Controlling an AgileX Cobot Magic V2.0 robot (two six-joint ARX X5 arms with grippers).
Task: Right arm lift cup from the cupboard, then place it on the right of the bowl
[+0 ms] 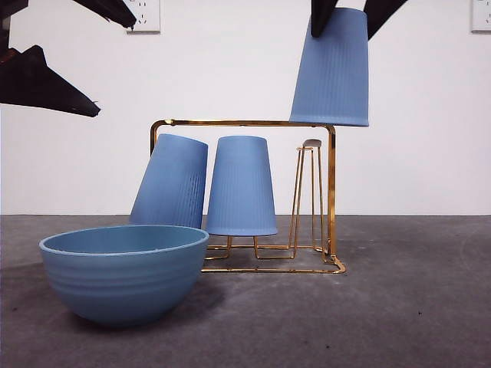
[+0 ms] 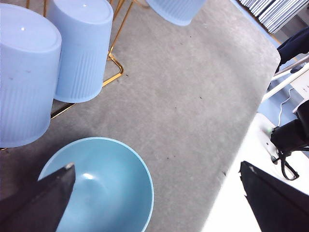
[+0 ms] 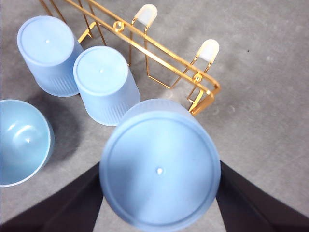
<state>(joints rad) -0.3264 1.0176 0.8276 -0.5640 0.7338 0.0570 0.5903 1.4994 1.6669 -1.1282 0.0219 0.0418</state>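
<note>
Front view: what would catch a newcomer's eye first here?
A ribbed light-blue cup hangs upside down in the air, clamped by the right gripper above the gold wire rack. Two matching cups sit upside down on the rack, behind a wide blue bowl.

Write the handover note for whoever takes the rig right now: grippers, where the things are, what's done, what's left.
Right gripper: shut on the lifted cup, upside down, clear above the cupboard's right end.
Left gripper: open, holding nothing, hanging above the bowl.
Two other cups stay upside down on the cupboard: the left cup tilted, the middle cup upright.
The bowl sits on the table in front of the cupboard's left end.
Done: cup lifted off the cupboard.
Left: carry it down and set it on the table right of the bowl, then let go.
</note>
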